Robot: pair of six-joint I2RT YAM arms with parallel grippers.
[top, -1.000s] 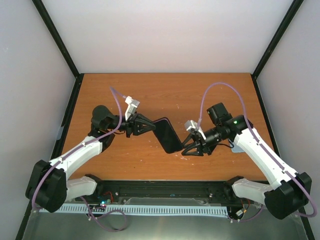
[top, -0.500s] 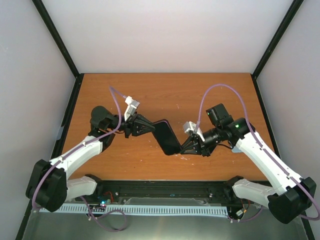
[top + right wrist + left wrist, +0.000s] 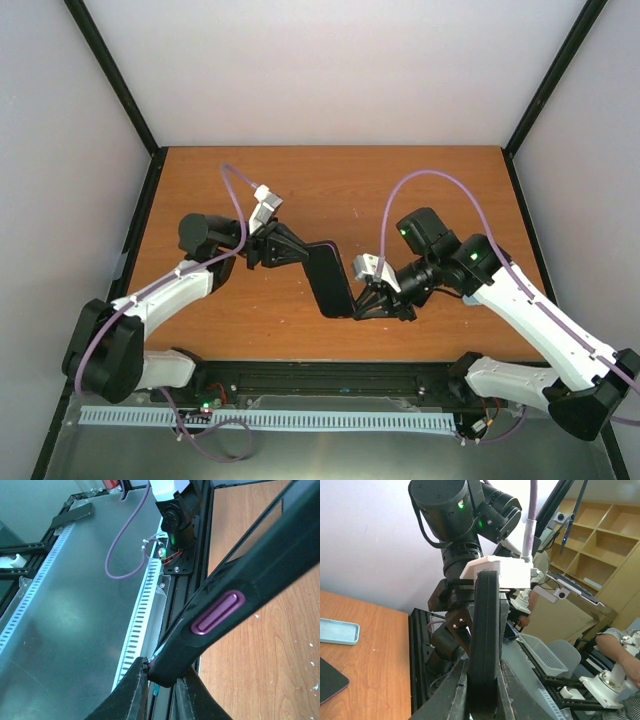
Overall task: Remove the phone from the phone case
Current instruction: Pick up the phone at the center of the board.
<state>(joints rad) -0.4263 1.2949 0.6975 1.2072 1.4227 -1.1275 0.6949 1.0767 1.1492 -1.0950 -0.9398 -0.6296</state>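
**Black case pinned at both ends**

Black and rubbery, the phone case was held clear of the orange-brown wooden tabletop, a little toward 6 o'clock from its middle. The phone was not yet out of it.

A second earlier only the left jaws had it, and the right jaws stood partly open beside the slab's 5 o'clock corner. Within that second they drew together. At this moment they were all but shut, pinching that lower corner of the case a short way along the edge from its purple side button, as the right wrist view showed.

The left jaws had not altered. They were nearly shut on the opposite, 11 o'clock end, with the slab standing edge-on between them in the left wrist view. The right jaws had also shifted slightly toward 9 o'clock, and the slab had swung closer to the 12-to-6 line.

For the task, the set-up was probably complete: with holds at opposite ends, one side could brace while the other bent or peeled the case rim. No gap between case and phone was visible, so the separation itself seemed still ahead. The right grip sat on a small corner and could slip under a twist.
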